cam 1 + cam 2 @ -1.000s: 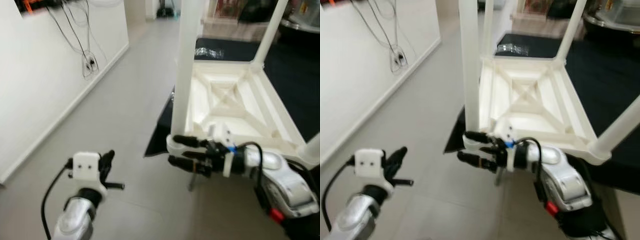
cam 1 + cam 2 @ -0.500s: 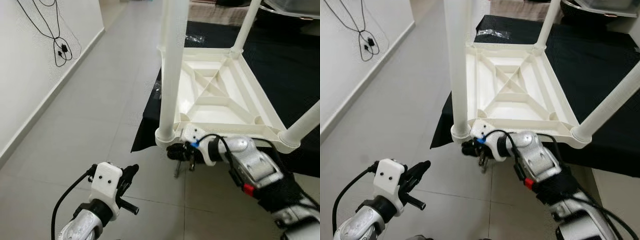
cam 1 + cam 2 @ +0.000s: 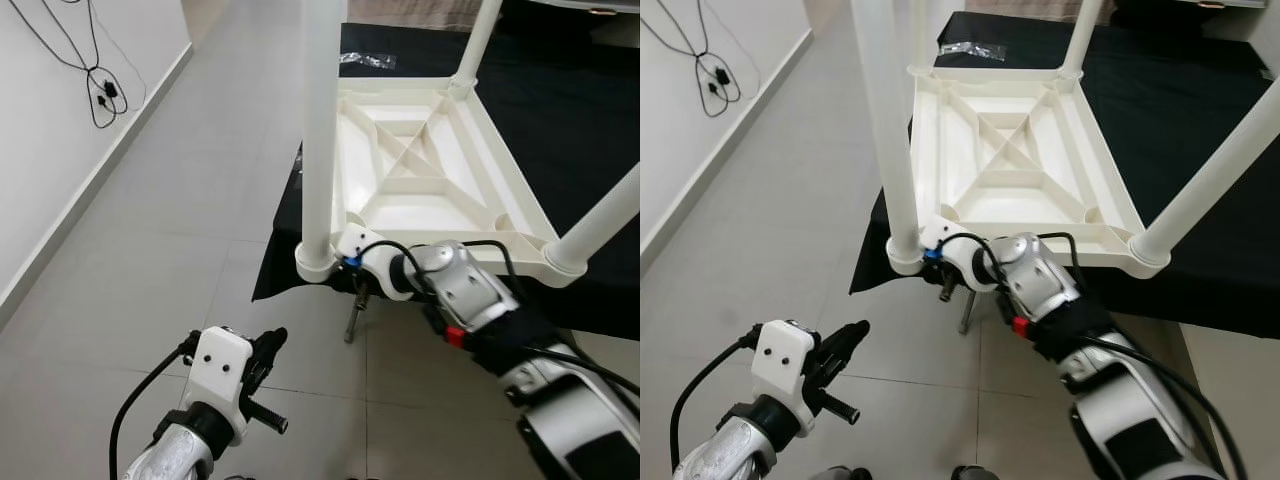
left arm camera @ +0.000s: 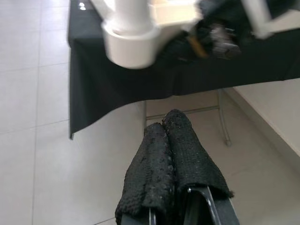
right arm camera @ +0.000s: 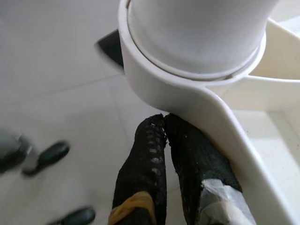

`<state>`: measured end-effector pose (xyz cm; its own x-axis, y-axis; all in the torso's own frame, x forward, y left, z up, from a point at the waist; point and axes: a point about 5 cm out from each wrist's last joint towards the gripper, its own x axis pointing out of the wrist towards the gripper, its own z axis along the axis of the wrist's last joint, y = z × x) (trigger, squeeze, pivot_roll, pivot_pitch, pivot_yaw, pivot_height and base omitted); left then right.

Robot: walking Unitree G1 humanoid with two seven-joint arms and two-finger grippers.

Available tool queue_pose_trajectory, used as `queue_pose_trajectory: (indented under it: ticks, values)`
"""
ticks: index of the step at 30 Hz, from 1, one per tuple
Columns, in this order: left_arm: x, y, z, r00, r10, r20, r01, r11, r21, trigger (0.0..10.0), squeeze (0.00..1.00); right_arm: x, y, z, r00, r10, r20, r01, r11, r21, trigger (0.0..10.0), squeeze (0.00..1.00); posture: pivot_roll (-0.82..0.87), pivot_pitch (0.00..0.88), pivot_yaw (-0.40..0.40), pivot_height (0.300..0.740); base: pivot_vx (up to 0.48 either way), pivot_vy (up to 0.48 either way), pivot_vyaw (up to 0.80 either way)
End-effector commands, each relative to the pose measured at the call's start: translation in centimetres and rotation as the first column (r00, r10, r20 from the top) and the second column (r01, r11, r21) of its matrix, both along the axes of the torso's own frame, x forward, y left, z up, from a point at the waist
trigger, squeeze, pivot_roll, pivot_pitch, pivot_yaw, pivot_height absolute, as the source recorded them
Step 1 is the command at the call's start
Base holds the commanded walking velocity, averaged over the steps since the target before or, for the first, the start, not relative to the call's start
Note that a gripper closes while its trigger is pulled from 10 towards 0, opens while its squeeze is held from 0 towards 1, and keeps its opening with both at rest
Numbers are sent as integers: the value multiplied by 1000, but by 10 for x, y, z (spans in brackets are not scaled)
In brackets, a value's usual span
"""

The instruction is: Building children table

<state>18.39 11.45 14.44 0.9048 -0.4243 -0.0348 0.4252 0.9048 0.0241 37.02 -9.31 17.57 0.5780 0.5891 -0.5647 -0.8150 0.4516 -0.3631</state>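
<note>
One upturned white children's table (image 3: pixel 430 185) laid on black-draped desk (image 3: pixel 1200 120), right hand (image 5: pixel 164 136) closed against corner socket (image 5: pixel 187 89), left hand (image 4: pixel 171 140) closed, empty.

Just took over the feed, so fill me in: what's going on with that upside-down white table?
The white children's table lies upside down on a black-covered surface, legs pointing up. The right claw, fingers together, presses against the near corner socket that holds one leg, at the table's edge. The left claw, also closed and holding nothing, hangs over the tiled floor, short of the table. A small clear bag lies on the cloth beyond the table.
</note>
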Motion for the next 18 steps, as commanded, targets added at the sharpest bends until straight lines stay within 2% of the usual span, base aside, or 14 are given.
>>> queue_pose_trajectory:
  ticks: [1,2,3,5,7,9,13,18]
  values:
    - [-4,0,-2,1000,6,-16,-6,1000,11,10000,0,3,-1,2,999,-33,26,32,999,22,10000,0,77,229,-59,740,0,0,0]
    - [-5,-1,-1,1000,18,-15,-18,1000,7,10000,0,13,19,16,993,-96,70,85,986,142,10000,0,89,231,-66,740,0,0,0]
    - [-5,-1,-1,1000,18,-15,-18,1000,7,10000,0,13,19,16,993,-96,70,85,986,142,10000,0,89,231,-66,740,0,0,0]
    - [-6,-1,0,999,29,-14,-29,1000,5,10000,0,21,37,32,981,-157,112,125,960,250,10000,0,97,230,-70,740,0,0,0]
    - [-7,-2,0,999,34,-13,-34,999,7,10000,0,25,47,42,968,-204,148,151,939,310,10000,0,104,228,-73,740,0,0,0]
    - [-7,-2,0,999,35,-13,-35,999,8,10000,0,27,50,46,962,-219,165,157,933,323,10000,0,104,228,-73,740,0,0,0]
    - [-8,-2,-1,999,46,-8,-46,999,20,10000,0,35,54,65,914,-353,201,238,866,439,10000,0,115,223,-74,740,0,0,0]
    - [-8,-2,-1,999,52,-7,-52,998,22,10000,0,35,56,67,910,-364,201,237,851,469,10000,0,116,220,-70,740,0,0,0]
